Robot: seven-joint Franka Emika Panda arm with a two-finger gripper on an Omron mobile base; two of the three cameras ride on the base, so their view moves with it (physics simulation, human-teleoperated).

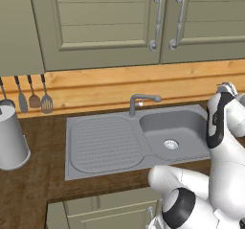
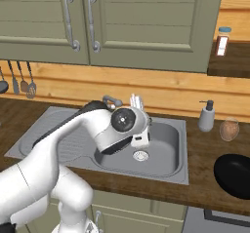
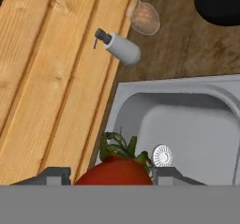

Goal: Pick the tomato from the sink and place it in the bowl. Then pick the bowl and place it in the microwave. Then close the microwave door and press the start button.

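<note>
The tomato [image 3: 115,171], red with green leaves on top, sits between my two dark finger tips in the hand view, and my gripper [image 3: 110,177] is shut on it. It hangs over the grey sink [image 3: 187,120], above the basin near the round drain. In the right base view my hand [image 2: 140,140] hovers over the basin of the sink [image 2: 166,171], and the arm hides the tomato. The black bowl [image 2: 235,176] stands on the counter to the right of the sink, also at bowl [image 3: 220,3]. The microwave and its door are out of view.
A grey soap dispenser [image 2: 207,116] and a brownish glass [image 2: 229,129] stand behind the sink's right end. The curved tap [image 1: 141,101] rises at the back of the sink [image 1: 103,144]. Utensils [image 1: 34,98] hang on the wall, and a white canister [image 1: 10,138] stands at the left.
</note>
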